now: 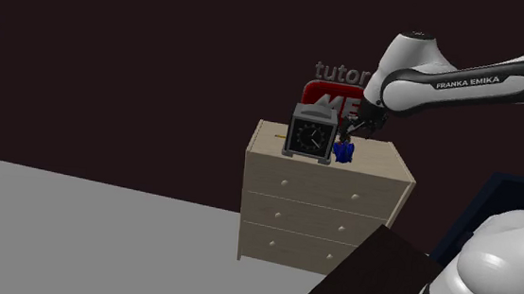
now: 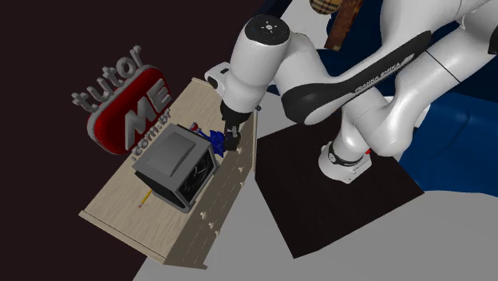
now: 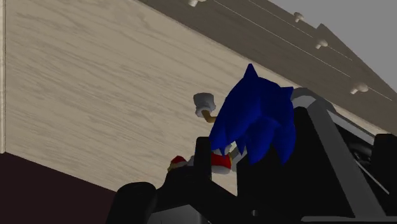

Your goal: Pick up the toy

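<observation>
On the dresser (image 1: 382, 165) top a grey clock (image 1: 309, 135) is seen toward the shoulder view's left, the blue toy (image 1: 345, 151) just beside it on its right, and the gripper (image 1: 355, 131) low over the toy; open or closed cannot be told. The toy's red shoes are made out in the wrist view, and the red sign (image 2: 128, 105) is read whole in the second exterior view. Bare top is left either side of clock and toy, both near the drawer edge; a dark wall (image 1: 161, 68) is behind, grey floor (image 1: 75, 223) below.
</observation>
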